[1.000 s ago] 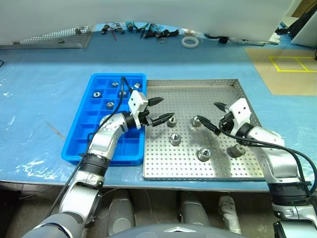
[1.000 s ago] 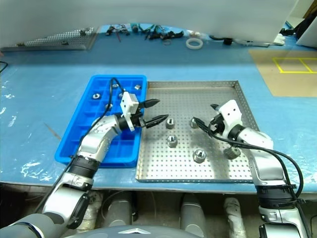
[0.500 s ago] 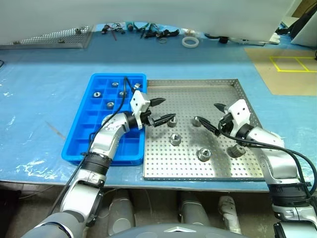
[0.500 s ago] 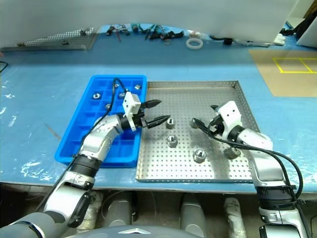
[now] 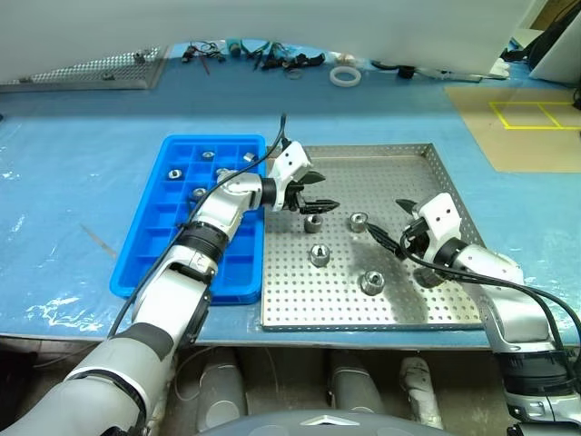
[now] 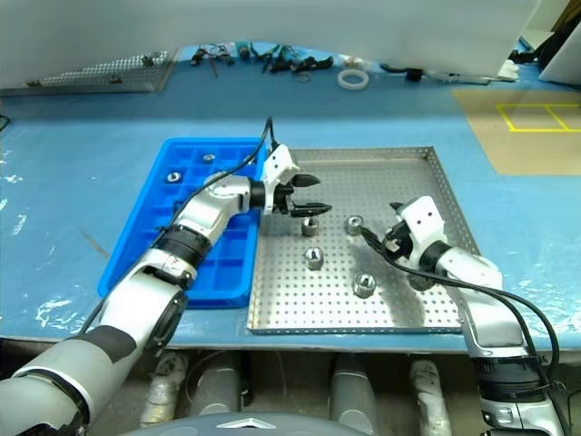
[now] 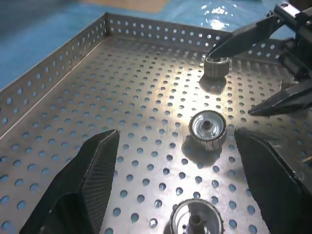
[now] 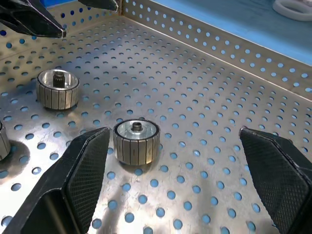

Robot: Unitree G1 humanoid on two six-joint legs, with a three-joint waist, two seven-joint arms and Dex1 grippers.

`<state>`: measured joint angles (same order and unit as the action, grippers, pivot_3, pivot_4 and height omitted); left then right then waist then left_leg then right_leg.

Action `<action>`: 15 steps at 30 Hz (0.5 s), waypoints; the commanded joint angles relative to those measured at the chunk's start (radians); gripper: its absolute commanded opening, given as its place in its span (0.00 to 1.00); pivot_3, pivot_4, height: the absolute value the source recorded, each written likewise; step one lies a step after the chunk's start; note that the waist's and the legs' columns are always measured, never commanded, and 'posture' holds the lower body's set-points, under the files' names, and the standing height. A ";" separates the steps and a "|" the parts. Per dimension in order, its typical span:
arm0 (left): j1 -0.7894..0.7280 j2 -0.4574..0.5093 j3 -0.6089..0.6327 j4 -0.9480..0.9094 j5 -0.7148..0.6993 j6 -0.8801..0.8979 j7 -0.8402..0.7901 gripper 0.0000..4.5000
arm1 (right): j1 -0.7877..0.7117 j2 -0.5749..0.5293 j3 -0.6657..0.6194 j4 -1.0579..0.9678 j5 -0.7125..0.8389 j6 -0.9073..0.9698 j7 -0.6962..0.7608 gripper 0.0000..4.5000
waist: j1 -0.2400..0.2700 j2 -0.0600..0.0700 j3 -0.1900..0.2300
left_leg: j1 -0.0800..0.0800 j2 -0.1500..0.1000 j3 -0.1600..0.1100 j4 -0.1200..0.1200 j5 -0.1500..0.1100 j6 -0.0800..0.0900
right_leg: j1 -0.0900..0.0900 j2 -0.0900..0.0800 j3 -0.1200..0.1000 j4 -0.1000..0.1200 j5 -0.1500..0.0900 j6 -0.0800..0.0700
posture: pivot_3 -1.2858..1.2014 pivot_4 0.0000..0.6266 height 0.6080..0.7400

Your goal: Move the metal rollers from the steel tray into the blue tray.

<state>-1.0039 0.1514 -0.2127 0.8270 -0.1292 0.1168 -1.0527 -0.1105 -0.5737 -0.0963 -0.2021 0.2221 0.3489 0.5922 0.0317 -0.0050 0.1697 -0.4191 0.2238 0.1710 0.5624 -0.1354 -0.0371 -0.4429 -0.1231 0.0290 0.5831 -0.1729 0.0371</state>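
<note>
Roughly midway: the blue tray (image 5: 154, 238) already has several metal rollers (image 5: 319, 255) sitting in its far compartments, at least four countable, maybe five. Still in the steel tray (image 5: 399, 173): five rollers, clustered mid-tray, one of them partly hidden behind the right arm. Left gripper (image 5: 311, 192) reaches over the steel tray's left part, jaws wide apart, nothing held, poised just above the nearest roller. Right gripper (image 5: 394, 226) hovers low over the tray's right side, jaws spread wide too, empty, a roller sitting just ahead between its fingers in the right wrist view. So no roller is in transit; the next pick is not yet made. Hard to tell: the exact count in the blue tray, since the left arm covers some cells. The roller by the right wrist is mostly blocked.
</note>
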 commanded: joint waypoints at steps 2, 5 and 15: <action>-0.047 0.033 -0.025 0.043 0.048 -0.041 -0.092 0.89 | 0.006 0.000 -0.035 -0.044 0.004 -0.015 -0.020 1.00 | -0.002 0.000 0.000 | 0.000 0.000 0.000 0.000 0.000 0.000 | 0.000 0.000 0.000 0.000 0.000 0.000 | 0.40 0.24 1.00; -0.060 0.033 -0.012 0.077 0.056 -0.057 -0.102 0.89 | 0.007 0.002 -0.031 -0.045 0.003 -0.016 -0.024 1.00 | -0.006 0.000 0.000 | 0.000 0.000 0.000 0.000 0.000 0.000 | 0.000 0.000 0.000 0.000 0.000 0.000 | 0.40 0.24 1.00; -0.067 -0.007 -0.076 0.139 0.158 -0.135 -0.135 0.89 | 0.020 0.002 -0.019 -0.038 -0.020 -0.028 -0.037 1.00 | -0.012 0.000 0.000 | -0.001 0.000 0.000 0.000 0.000 0.000 | 0.000 -0.001 0.000 -0.001 0.000 0.000 | 0.39 0.24 1.00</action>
<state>-1.0474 0.1483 -0.2738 0.9625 0.0077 0.0139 -1.1782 -0.0972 -0.5676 -0.1024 -0.2055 0.2104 0.3425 0.5627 0.0198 -0.0050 0.1697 -0.4198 0.2235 0.1710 0.5625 -0.1357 -0.0367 -0.4428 -0.1238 0.0289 0.5825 -0.1729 0.0370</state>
